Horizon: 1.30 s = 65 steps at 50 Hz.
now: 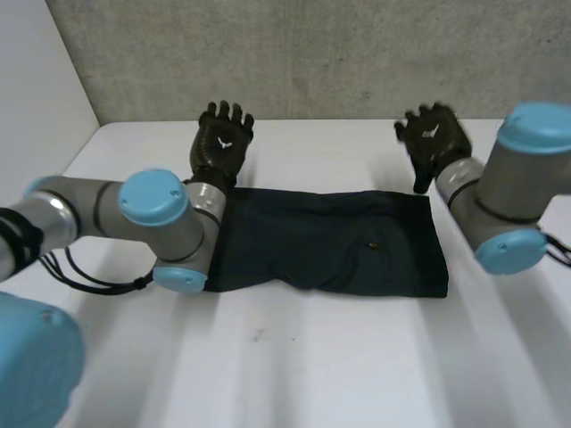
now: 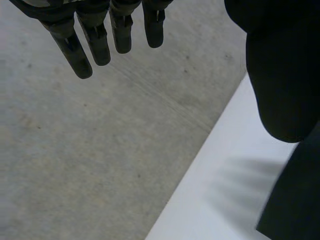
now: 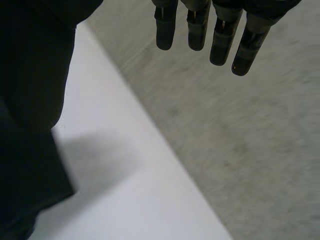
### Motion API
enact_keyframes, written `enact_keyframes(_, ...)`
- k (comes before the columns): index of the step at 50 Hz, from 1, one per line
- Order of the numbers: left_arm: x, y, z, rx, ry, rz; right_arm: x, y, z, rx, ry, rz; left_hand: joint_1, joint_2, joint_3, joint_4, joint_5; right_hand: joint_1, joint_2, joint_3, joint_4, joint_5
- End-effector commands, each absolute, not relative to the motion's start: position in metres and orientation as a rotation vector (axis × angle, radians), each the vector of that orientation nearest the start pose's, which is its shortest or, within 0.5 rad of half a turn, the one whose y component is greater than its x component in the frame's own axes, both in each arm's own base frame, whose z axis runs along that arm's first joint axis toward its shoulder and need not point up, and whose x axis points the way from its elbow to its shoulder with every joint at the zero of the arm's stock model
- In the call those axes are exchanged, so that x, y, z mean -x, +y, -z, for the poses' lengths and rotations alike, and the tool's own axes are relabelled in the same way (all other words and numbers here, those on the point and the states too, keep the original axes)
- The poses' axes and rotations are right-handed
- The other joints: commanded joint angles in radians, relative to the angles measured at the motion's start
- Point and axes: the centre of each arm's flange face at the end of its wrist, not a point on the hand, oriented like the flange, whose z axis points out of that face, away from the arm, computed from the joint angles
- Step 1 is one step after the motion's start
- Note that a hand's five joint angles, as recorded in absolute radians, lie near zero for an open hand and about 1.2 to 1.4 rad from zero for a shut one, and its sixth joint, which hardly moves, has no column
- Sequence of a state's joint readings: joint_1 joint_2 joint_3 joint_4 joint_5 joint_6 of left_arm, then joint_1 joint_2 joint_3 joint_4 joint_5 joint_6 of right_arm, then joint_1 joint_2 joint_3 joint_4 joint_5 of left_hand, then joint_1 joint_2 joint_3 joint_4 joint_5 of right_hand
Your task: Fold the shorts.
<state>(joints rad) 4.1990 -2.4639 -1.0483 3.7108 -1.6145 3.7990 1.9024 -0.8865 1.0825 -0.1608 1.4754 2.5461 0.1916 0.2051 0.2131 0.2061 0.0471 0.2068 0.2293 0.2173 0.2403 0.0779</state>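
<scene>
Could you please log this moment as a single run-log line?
shorts: flat on white table | left hand: open, empty, beyond shorts' far edge | right hand: open, empty, beyond far edge

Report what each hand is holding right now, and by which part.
Nothing is held. The left hand and the right hand are both open, fingers straight, past the far edge of the shorts lying on the table.

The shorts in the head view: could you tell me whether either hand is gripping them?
No: the left hand and right hand are both open past the far edge of the shorts, holding nothing.
</scene>
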Motion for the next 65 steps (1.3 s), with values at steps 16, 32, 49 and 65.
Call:
enact_keyframes(16,0.29,-0.23,-0.195,-0.784,2.553,2.131,-0.229,-0.264,-0.196,1.075,2.342,1.649,-0.013,-0.027,-0.035,-0.028,-0.043,0.063,0.04,0.052,0.029,0.017)
enact_keyframes(32,0.286,-0.224,-0.175,-0.801,2.605,2.076,-0.224,-0.29,-0.118,1.033,2.353,1.718,-0.017,-0.031,-0.039,-0.032,-0.047,0.863,0.84,0.852,0.829,0.817)
enact_keyframes(49,0.282,-0.221,-0.175,-0.797,2.608,2.063,-0.149,-0.308,-0.181,1.438,2.582,1.808,-0.017,-0.031,-0.039,-0.032,-0.047,1.189,1.167,1.179,1.156,1.144)
enact_keyframes(65,0.282,-0.224,-0.182,-0.767,2.581,2.092,-0.318,-0.199,-0.217,2.056,1.375,1.869,-0.017,-0.031,-0.039,-0.032,-0.047,1.189,1.167,1.179,1.156,1.144)
